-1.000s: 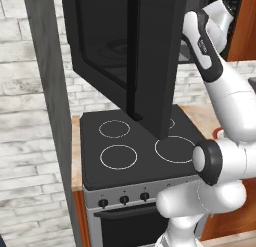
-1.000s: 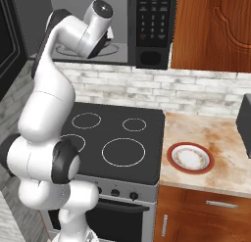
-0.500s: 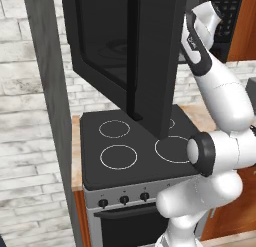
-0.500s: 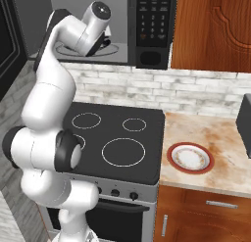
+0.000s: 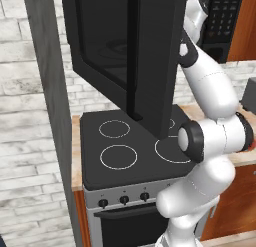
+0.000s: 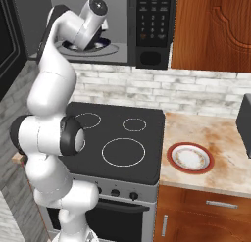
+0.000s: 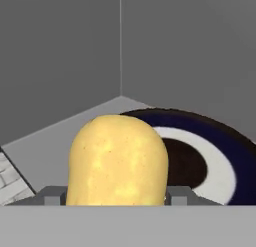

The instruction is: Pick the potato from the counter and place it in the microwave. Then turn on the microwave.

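Observation:
The potato (image 7: 117, 161), a yellowish oval lump, stands between my gripper's (image 7: 117, 197) two finger tips, which press on its sides. The gripper is shut on it. It hangs inside the microwave's grey cavity, just in front of the round dark and white plate (image 7: 220, 163). In the right base view my arm reaches up into the open microwave (image 6: 152, 25), with the hand over the plate (image 6: 86, 49). The microwave door (image 5: 120, 51) hangs swung wide open over the stove. The keypad panel (image 6: 151, 13) sits to the right of the cavity.
A black stovetop (image 6: 117, 133) with white rings lies below the microwave. On the tan counter (image 6: 225, 138) to its right rests a white plate with a red rim (image 6: 189, 157). A dark box (image 6: 245, 119) stands at the right edge. A wooden cabinet (image 6: 211, 30) hangs beside the microwave.
The arm has stretched upward and forward, carrying the hand and the potato a little deeper into the microwave cavity. The grip is unchanged.

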